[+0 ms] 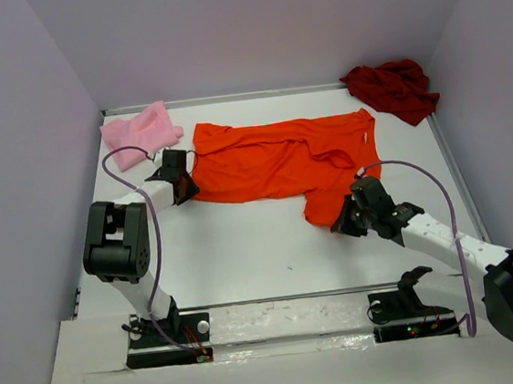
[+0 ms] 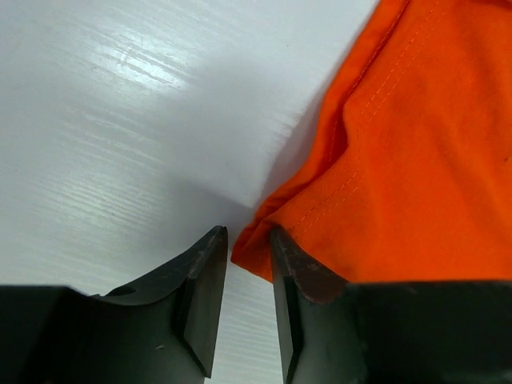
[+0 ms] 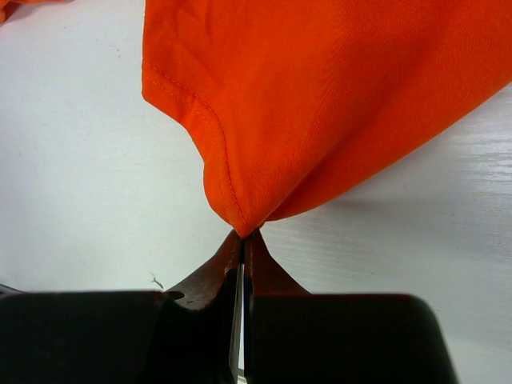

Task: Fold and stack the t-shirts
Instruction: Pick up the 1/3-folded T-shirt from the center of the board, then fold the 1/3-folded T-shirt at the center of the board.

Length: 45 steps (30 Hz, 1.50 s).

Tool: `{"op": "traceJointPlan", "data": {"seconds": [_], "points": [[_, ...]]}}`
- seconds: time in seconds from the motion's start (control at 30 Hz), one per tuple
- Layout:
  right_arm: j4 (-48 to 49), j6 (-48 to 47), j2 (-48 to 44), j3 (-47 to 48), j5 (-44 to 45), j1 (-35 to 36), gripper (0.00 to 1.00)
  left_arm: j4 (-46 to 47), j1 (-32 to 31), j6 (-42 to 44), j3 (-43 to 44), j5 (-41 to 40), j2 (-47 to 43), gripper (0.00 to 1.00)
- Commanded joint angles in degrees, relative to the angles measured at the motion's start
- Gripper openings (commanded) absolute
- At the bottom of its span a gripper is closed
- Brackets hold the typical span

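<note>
The bright orange t-shirt (image 1: 276, 158) lies spread across the middle of the table. My left gripper (image 1: 180, 177) is at its left edge. In the left wrist view the left gripper (image 2: 248, 237) has its jaws a little apart, with a hemmed corner of the orange shirt (image 2: 400, 160) lying between the tips and over the right finger. My right gripper (image 1: 351, 216) is at the shirt's front right corner. In the right wrist view the right gripper (image 3: 243, 237) is shut on a corner of the orange shirt (image 3: 320, 104). The light pink t-shirt (image 1: 140, 131) lies at the back left. The dark red t-shirt (image 1: 392, 88) is bunched at the back right.
White walls close the table at the back and on both sides. The white tabletop (image 1: 244, 248) stretches in front of the orange shirt. Both arm bases sit on the near rail (image 1: 288, 322).
</note>
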Motion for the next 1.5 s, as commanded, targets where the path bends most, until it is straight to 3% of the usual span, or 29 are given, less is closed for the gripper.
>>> {"op": "traceJointPlan", "data": {"seconds": [0.0, 0.23, 0.47, 0.8, 1.0, 1.23, 1.47], "points": [[2.1, 0.1, -0.4, 0.9, -0.3, 0.4, 0.00, -0.8, 0.1, 0.6, 0.9, 1.7, 1.5, 0.38], [2.5, 0.2, -0.1, 0.5, -0.3, 0.4, 0.00, -0.2, 0.2, 0.9, 0.6, 2.9, 1.6, 0.00], [2.3, -0.7, -1.0, 0.5, -0.5, 0.4, 0.00, 0.5, 0.1, 0.7, -1.1, 4.0, -0.7, 0.00], [-7.6, -4.2, -10.2, 4.2, 1.9, 0.4, 0.00, -2.3, -1.1, -1.7, -11.1, 4.7, -25.0, 0.00], [-14.2, -6.0, -13.9, 7.9, 5.7, 0.4, 0.00, -7.9, -1.1, -0.8, -9.9, 5.1, -34.3, 0.00], [-18.3, -4.7, -17.1, 11.8, 11.6, 0.4, 0.00, -10.3, -0.9, 1.3, -8.6, 3.2, -38.1, 0.00], [-19.4, -4.3, -16.1, 17.0, 23.4, 0.4, 0.00, -9.5, 0.7, 2.6, -9.0, 3.5, -38.3, 0.00]]}}
